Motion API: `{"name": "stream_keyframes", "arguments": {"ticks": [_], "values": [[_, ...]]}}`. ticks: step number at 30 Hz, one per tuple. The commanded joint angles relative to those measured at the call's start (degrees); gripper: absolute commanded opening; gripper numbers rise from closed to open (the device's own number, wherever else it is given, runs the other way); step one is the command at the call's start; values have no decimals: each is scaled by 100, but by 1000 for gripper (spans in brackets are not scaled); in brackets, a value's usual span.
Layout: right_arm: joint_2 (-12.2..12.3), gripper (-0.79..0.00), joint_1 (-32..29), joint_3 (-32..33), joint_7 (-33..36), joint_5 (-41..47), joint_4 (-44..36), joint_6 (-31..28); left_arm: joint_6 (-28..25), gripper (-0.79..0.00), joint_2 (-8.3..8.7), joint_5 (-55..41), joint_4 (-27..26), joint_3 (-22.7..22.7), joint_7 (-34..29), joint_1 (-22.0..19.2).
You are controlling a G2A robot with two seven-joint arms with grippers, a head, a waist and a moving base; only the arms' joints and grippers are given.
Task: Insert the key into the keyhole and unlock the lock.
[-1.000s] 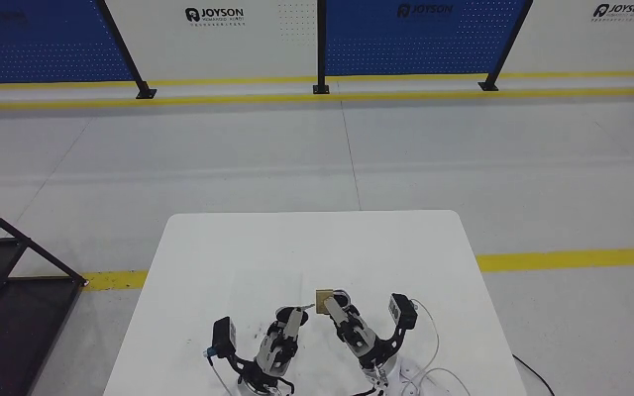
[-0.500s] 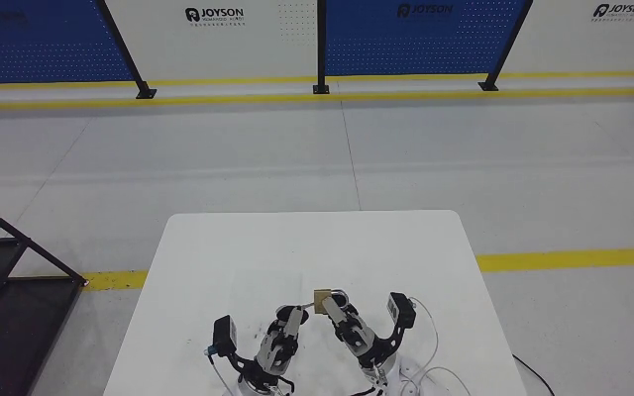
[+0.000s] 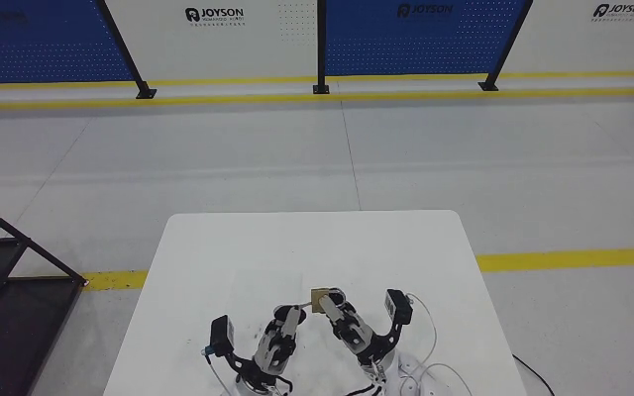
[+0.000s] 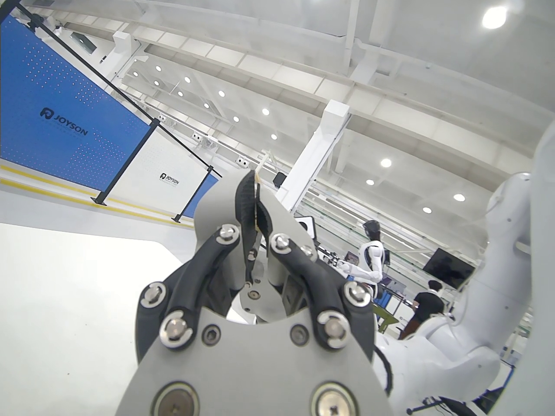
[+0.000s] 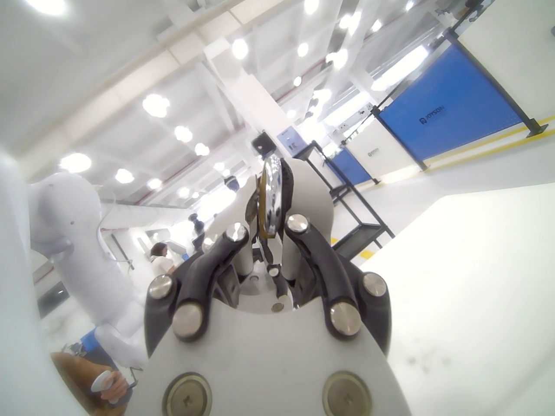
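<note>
Two grippers close together well above the near middle of the white table, both pointing toward the far side and angled slightly toward each other.

On the left, the left gripper, jaws pinched almost fully together on the key. Key: a thin, flat, brass-coloured blade clamped edge-on between the dark ribbed pads, with a short length poking out just past the fingertips.

On the right, the right gripper, jaws closed on the lock. Lock: a small brass-coloured block held at the fingertips, lifted off the tabletop, just right of the left gripper's tip and a little farther away. Closer up, in the right wrist view, a shiny rounded metal part with a brass edge beside it, squeezed between the white fingers.

Key tip and lock very near each other in the narrow space between the two grippers. Contact between them, or any entry of the blade into the lock: too small to judge from above, so cannot tell.

Thin white cable looping on the table to the right of the right arm. Beyond the far edge, pale floor crossed by a yellow line, then blue and white panels along the far side. Dark rack off the table at the left.
</note>
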Motion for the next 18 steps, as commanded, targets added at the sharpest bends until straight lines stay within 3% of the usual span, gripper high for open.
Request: {"name": "stream_keyframes", "arguments": {"ticks": [1, 18], "values": [[5, -785, -4, 25, 24, 18, -10, -8, -20, -785, 7, 4, -9, -29, -5, 9], [119, -785, 31, 6, 346, 212, -176, -8, -236, -785, 48, -59, -44, -148, -184, 67]]}}
